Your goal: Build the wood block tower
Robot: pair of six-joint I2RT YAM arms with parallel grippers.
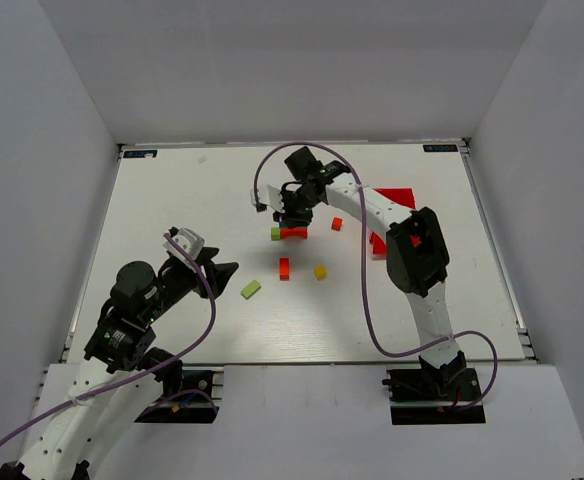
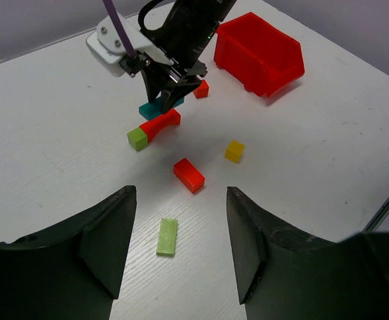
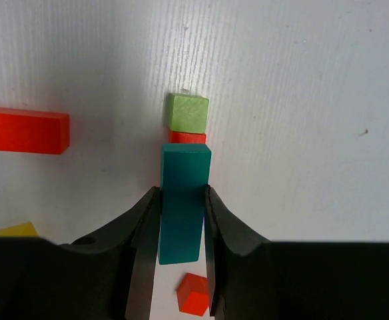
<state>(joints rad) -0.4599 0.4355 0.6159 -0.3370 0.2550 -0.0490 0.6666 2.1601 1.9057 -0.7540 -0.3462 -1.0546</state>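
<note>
My right gripper is shut on a teal bar, which hangs just above a red arch block lying on the table. A lime green cube sits against the arch's end. Only a sliver of the red arch shows under the teal bar in the right wrist view. My left gripper is open, high over the table, with a flat lime green bar lying below its fingers, untouched. A red block, a yellow cube and an orange cube lie loose.
A red plastic bin stands at the back right, partly hidden by the right arm in the top view. The loose red block and yellow cube lie in front of the right gripper. White walls enclose the table on three sides.
</note>
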